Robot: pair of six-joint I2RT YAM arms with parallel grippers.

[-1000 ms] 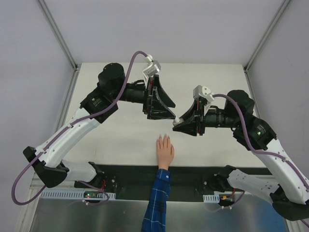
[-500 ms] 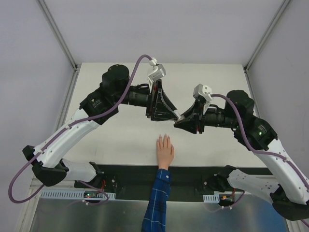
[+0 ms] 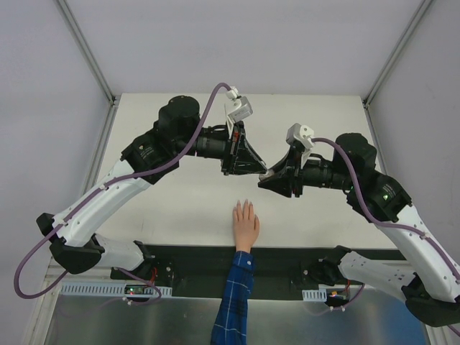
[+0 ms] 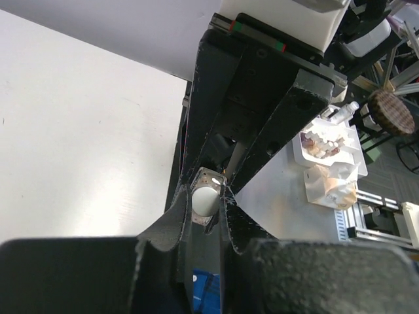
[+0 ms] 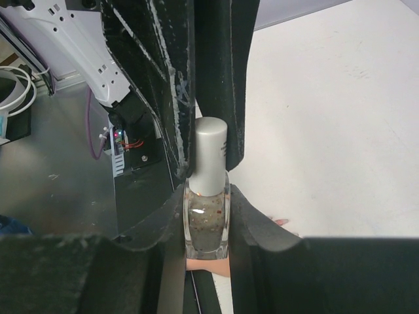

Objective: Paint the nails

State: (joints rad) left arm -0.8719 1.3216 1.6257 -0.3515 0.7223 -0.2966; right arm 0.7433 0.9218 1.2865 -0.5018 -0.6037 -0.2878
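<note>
A flesh-coloured mannequin hand (image 3: 246,224) with a blue plaid sleeve (image 3: 233,302) lies palm down at the table's near edge. Its nails (image 3: 243,204) are tiny pale tips pointing toward the far edge. Above and beyond the fingers, my right gripper (image 5: 207,209) is shut on a small glass polish bottle (image 5: 207,222) with speckled grey polish. My left gripper (image 4: 204,196) faces it and is shut on the bottle's white cap (image 4: 204,199), whose sides both fingers touch. In the top view both grippers meet at the bottle (image 3: 264,175). One pink nail (image 5: 280,222) shows beside the bottle.
The white table (image 3: 180,208) is bounded by a metal frame and grey walls. A black rail (image 3: 287,259) runs along its near edge. Off the table, a white tray (image 4: 327,150) with small items shows in the left wrist view.
My left gripper has stayed at the bottle and its fingers have closed from wide apart onto the cap. The right gripper has held the bottle nearly still.
</note>
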